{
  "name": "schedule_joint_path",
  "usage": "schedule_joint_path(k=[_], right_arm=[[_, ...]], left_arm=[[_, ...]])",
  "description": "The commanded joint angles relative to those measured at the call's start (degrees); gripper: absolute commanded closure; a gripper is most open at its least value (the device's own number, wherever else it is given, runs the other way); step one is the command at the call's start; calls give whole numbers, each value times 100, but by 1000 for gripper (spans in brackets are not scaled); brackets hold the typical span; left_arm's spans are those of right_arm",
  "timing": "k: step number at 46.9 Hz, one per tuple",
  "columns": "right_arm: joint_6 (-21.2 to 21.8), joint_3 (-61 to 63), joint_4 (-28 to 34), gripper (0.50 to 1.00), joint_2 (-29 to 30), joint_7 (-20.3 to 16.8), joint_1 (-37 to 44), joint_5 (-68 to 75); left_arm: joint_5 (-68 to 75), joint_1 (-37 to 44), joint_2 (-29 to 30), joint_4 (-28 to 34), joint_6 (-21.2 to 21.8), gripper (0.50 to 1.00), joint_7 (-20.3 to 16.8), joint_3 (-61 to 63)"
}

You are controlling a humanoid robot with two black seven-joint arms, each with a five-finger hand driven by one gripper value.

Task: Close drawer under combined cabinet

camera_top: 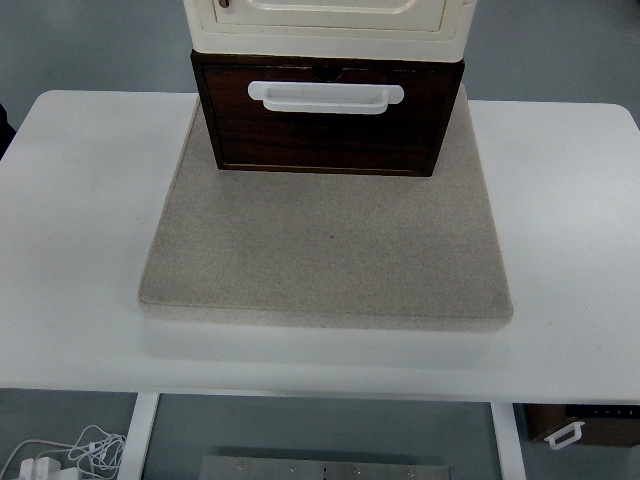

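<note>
A dark brown wooden drawer (327, 130) with a white handle (325, 96) sits under a cream cabinet (330, 25) at the top middle. The drawer front sits flush in its frame under the cabinet and faces me. The cabinet stands on a beige mat (325, 250) on the white table (80, 250). Neither of my hands shows in the picture.
The mat covers the table's middle, with bare white table to its left and right. Below the table's near edge are white cables (70, 455) at the lower left, a metal plate (320, 468) at the bottom middle and a brown box (590, 425) at the lower right.
</note>
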Motion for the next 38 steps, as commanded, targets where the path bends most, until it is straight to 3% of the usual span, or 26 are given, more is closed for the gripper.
schedule_joint_path(k=[1,18,38], right_arm=[[0,-17,0,548,0,1,3,8],[17,-17,0,548,0,1,3,8],[18,-17,0,548,0,10,3,-1]], left_arm=[[-56,-8,17,418,137,500,2,-32],[-108,133,-88,2871,243,500,-6,380],[-144,1214,-950,3047,304,500,99,548]])
